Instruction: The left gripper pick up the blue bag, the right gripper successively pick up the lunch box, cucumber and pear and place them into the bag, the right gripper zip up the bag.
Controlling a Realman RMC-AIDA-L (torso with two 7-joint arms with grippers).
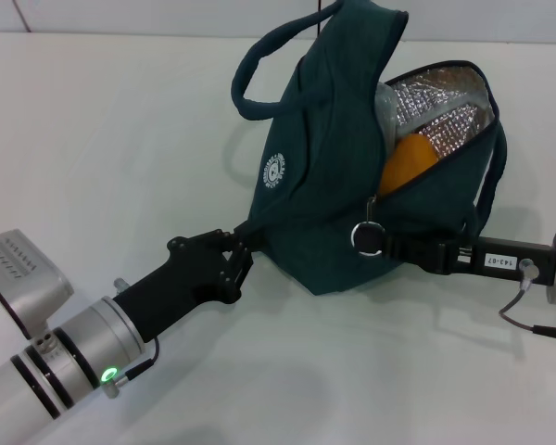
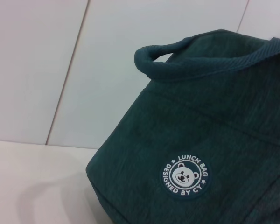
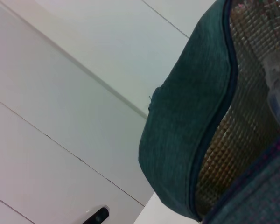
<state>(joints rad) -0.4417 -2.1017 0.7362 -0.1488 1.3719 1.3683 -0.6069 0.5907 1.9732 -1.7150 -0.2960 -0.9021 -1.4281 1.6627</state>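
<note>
Head view shows the blue bag [image 1: 334, 185] tipped on the white table [image 1: 120, 139], its mouth gaping, the pear [image 1: 408, 162] and the lunch box [image 1: 389, 107] inside; the left gripper [image 1: 239, 243] is clamped on the bag's lower corner; the right gripper [image 1: 403, 248], fingers hidden so their state cannot be told, sits at the zipper pull [image 1: 367, 235]. Likely risk: the slack fabric bunches and jams the zipper; bare tabletop surrounds the bag.
</note>
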